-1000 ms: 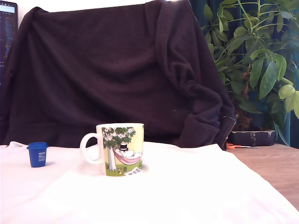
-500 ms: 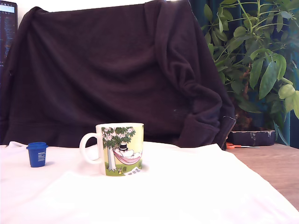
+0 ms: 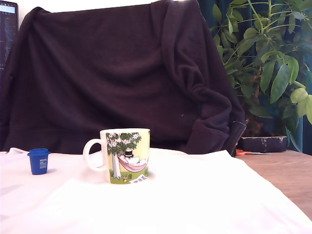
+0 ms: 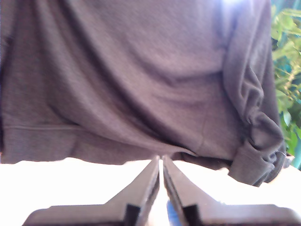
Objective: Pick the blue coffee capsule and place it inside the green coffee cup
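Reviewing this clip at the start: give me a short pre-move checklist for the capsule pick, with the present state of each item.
1. Blue coffee capsule upright on the white cloth, at the exterior view's left: ok.
2. Green coffee cup upright, handle toward the capsule, standing clear of it: ok.
3. Cup empty inside: cannot tell, the exterior view looks from the side.
4. Gripper open for a grasp: not ok, the wrist view shows the fingers nearly touching, nothing between them.
5. Gripper aimed at the capsule: cannot tell; the wrist view shows mostly the dark garment, and the arm is absent from the exterior view.
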